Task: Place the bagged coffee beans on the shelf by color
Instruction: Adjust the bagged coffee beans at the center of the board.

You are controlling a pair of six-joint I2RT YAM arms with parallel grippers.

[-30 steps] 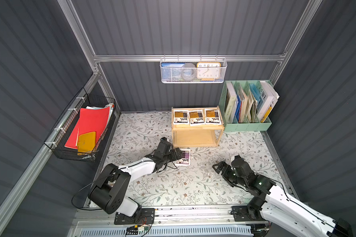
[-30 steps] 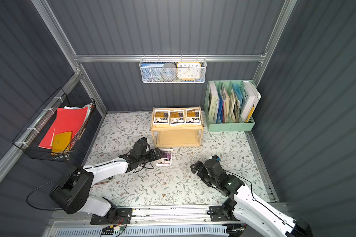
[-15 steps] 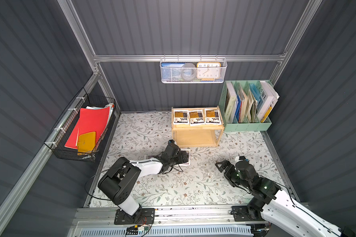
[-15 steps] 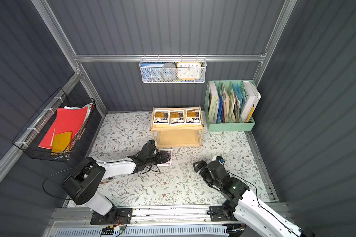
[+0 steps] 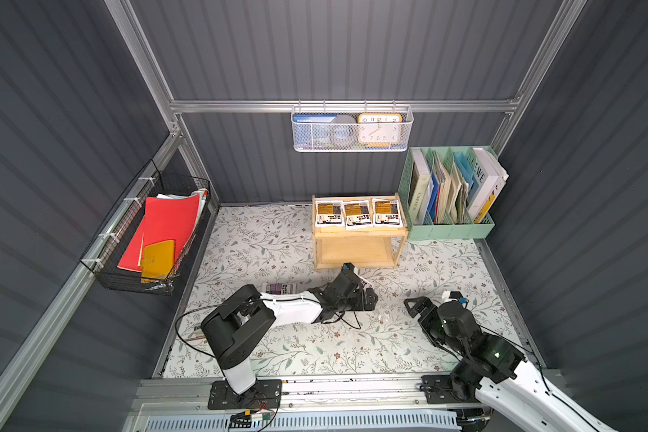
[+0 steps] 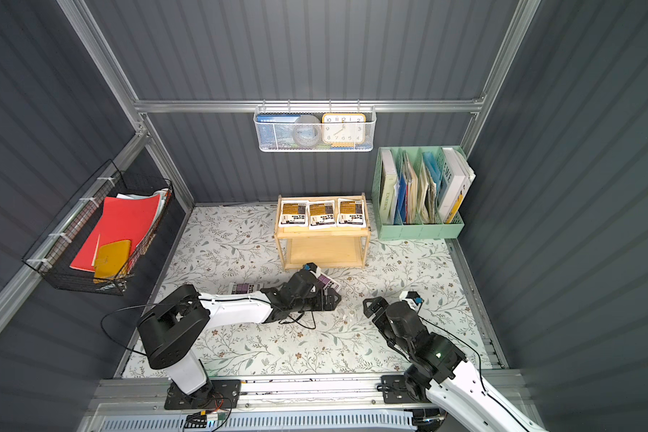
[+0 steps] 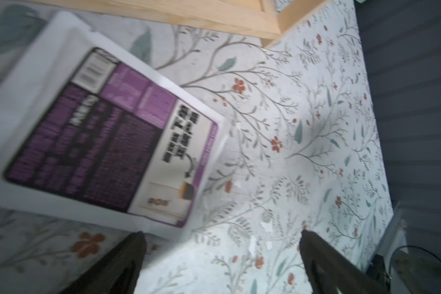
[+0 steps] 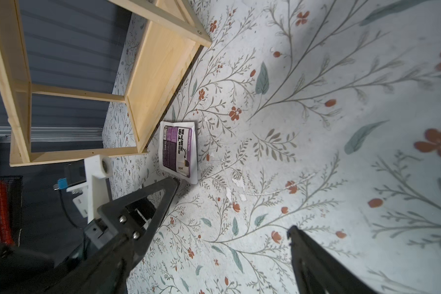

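Lying just beyond the released, empty left end effector (image 7: 222, 235) is one purple pouch (image 7: 107, 132).

The white-and-black left arm (image 5: 292, 308) lies stretched low and forward, its black left gripper (image 7: 219, 241) spread wide, jaws bare. The black right gripper (image 8: 232, 205) gapes just as wide, bare too.

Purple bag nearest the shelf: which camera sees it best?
Right wrist view: the purple bag looks sharp, nearly whole. Left wrist view: closer, but blurry. In both top views the left arm mostly hides it.
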